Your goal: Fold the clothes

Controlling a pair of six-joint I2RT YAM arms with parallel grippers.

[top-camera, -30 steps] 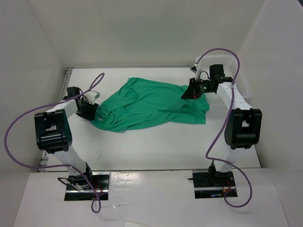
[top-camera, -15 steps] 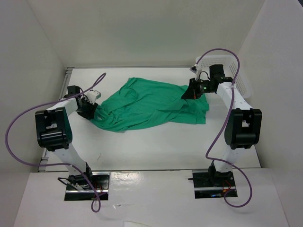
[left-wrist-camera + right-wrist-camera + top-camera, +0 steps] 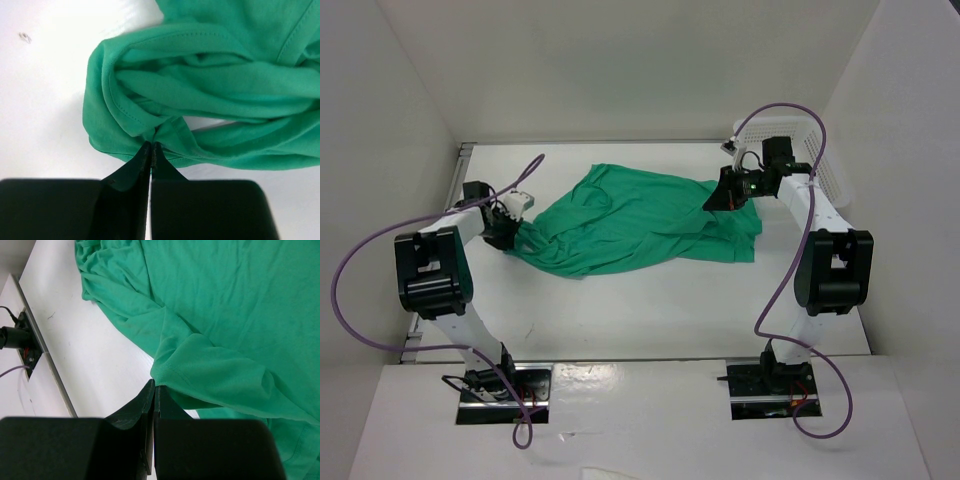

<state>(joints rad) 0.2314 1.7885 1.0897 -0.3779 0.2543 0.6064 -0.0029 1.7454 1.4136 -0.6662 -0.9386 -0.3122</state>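
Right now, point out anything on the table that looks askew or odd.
The green T-shirt lies rumpled and slanted across the table, not spread flat. Its left end is twisted into a bunch where the left hand pinches it; the right hand pinches a sleeve hem. Nothing looks damaged.

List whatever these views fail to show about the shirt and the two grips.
- Top external: the fingertips of the left gripper are hidden under its own body.
- Left wrist: how deep the T-shirt sits between the shut fingers; the fingers cover it.
- Right wrist: the T-shirt runs off the top and right edges.
- Top external: the basket is partly behind the right arm; its contents cannot be told.
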